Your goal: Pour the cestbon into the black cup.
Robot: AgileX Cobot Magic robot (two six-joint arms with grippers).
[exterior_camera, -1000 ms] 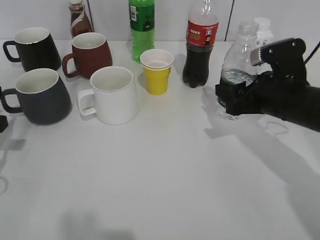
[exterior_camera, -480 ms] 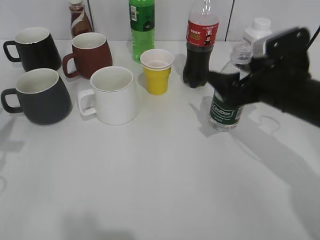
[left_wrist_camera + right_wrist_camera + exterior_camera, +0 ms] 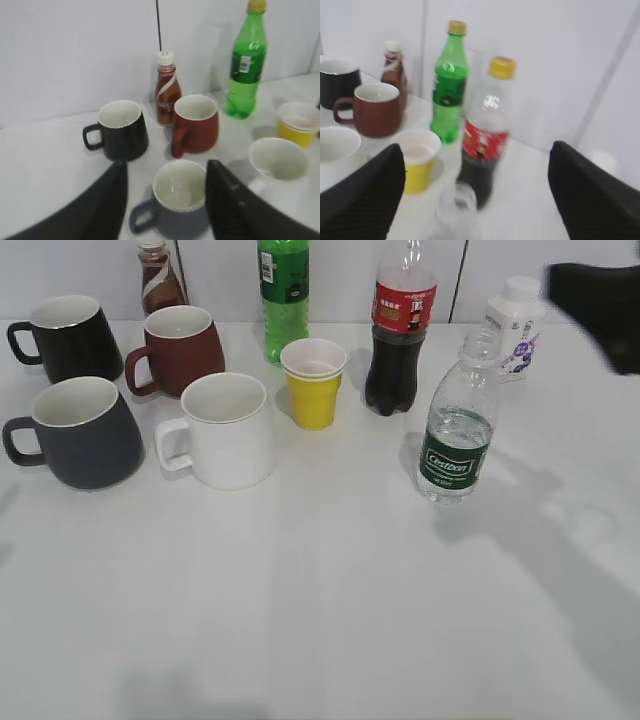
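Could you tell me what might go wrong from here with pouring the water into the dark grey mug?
1. The small clear uncapped water bottle with the dark green label stands free; a knock could spill it.
2. The large charcoal-grey mug sits far left, so the carry passes the yellow paper cup and white mug.
3. A smaller black mug nearby could be mistaken for the target.

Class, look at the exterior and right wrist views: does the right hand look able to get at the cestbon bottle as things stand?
Probably yes. The cestbon stands upright, apart from the cola bottle, and its right side is bare table. The right hand is open above it.
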